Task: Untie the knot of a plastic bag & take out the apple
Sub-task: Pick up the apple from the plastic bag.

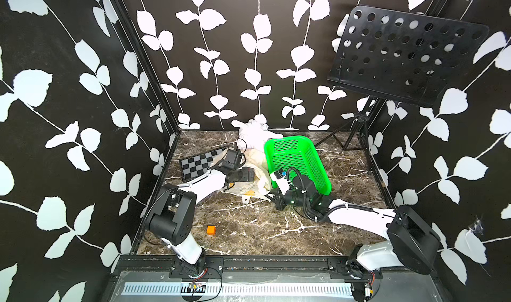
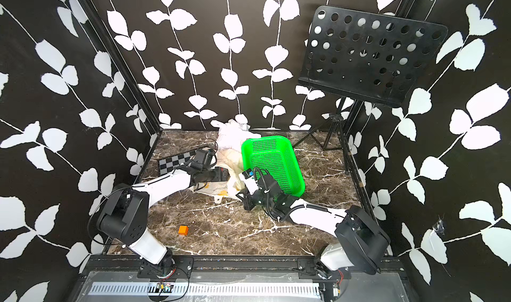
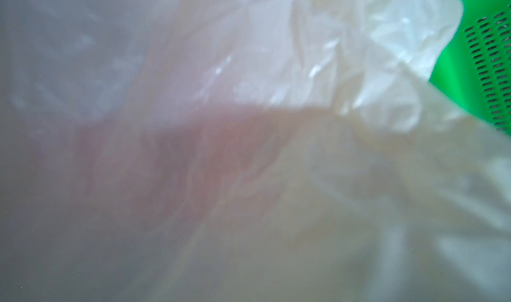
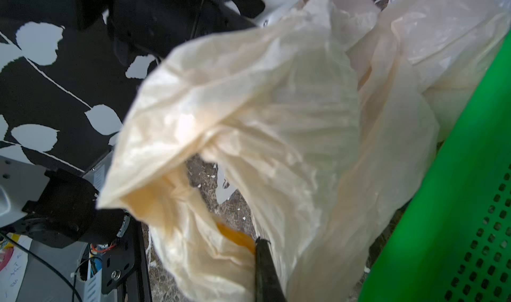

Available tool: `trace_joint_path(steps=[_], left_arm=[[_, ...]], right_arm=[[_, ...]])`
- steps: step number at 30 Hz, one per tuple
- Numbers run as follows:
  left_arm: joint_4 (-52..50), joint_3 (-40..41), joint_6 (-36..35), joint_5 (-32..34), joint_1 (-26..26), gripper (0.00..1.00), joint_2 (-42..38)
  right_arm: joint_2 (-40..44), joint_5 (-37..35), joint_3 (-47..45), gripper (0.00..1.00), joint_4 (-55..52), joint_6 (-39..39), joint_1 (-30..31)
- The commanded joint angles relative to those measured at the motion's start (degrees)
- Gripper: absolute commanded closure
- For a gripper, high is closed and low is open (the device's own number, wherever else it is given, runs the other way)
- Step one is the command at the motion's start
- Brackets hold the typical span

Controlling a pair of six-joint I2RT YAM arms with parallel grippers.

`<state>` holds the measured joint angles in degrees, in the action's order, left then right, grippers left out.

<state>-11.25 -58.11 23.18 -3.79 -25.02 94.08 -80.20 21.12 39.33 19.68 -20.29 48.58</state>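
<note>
Left arm reaches far, left gripper buried in plastic bag, claw state unclear. Right arm low, right gripper pinching bag's near edge by green basket.

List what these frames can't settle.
- Apple: left wrist view shows only a blurred reddish patch behind film; unconfirmed.
- Left fingers: buried in the plastic bag in both top views; open or shut unclear.
- Right fingers: one dark tip shows in right wrist view; rest cut off by the edge.
</note>
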Motion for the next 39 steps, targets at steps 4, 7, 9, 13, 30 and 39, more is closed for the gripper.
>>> trace_joint_path(steps=[4,7,9,13,30,39], left_arm=[[0.02,-1.02,-0.81,2.45,0.15,0.02,-0.80],[-1.79,-2.07,-2.38,4.75,-0.29,0.02,1.09],[-1.24,-2.60,-2.95,5.20,-0.84,0.03,2.75],[-3.88,-3.49,-4.40,6.42,-2.08,0.06,5.07],[4.61,-0.69,-10.43,1.58,-2.08,0.53,-1.78],[-0.98,3.71,-11.30,-7.49,-2.05,0.53,-11.98]], right_arm=[[5.93,1.81,-1.31,1.00,-5.00,1.36,-0.58],[6.26,3.38,-1.30,1.00,-4.42,0.31,-0.82],[5.39,4.25,-1.11,1.00,-3.50,-0.62,-1.07],[4.63,4.04,-1.17,1.00,-1.06,-3.12,-2.16],[1.98,0.89,0.63,1.00,1.07,-8.23,-3.96],[-0.91,-4.46,6.49,1.00,6.87,-22.64,-8.13]])
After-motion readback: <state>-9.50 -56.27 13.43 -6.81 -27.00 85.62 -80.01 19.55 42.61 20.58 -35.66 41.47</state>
